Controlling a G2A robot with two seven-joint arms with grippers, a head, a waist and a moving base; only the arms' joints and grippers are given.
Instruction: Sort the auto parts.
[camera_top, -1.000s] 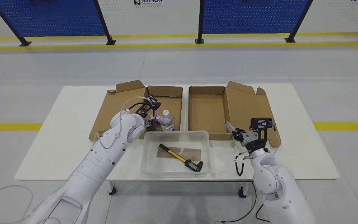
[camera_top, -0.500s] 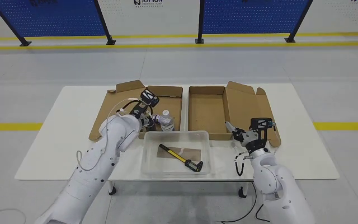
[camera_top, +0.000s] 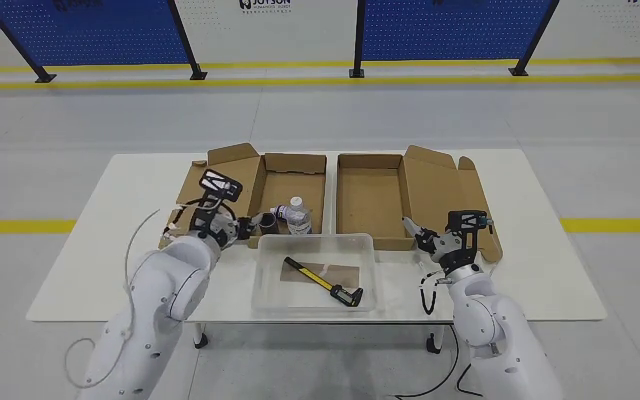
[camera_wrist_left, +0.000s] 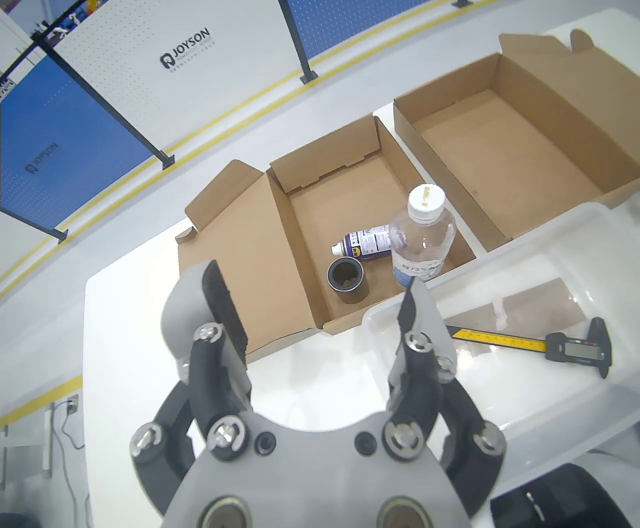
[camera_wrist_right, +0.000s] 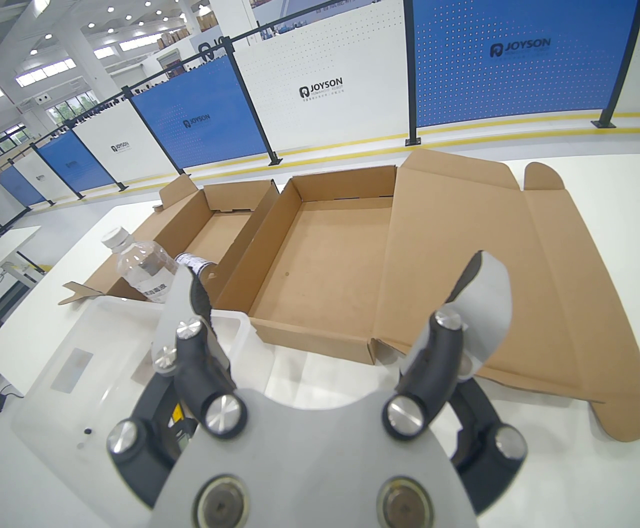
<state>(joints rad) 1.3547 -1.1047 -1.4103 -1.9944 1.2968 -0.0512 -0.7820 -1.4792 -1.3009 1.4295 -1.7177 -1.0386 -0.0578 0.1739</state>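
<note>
Notes left hand (camera_wrist_left: 315, 287) spread wide, empty, above desk (camera_top: 120, 260) just beside left cardboard box (camera_wrist_left: 330, 160). Records water bottle (camera_wrist_left: 422, 240), spray can (camera_wrist_left: 367, 241) and black cylinder (camera_wrist_left: 346, 280) inside that box, and digital caliper (camera_wrist_left: 550, 345) in clear bin (camera_wrist_left: 550, 220). Notes right hand (camera_wrist_right: 335, 272) likewise spread, empty, near right cardboard box (camera_wrist_right: 330, 260).

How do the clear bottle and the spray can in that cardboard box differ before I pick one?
Pose: the clear bottle stands upright, while the spray can lies on its side.
Look: the clear bottle is see-through with a white cap, while the spray can is opaque, with a blue and white body.
Shared: both sit in the same cardboard box, close to a black cylinder.
</note>
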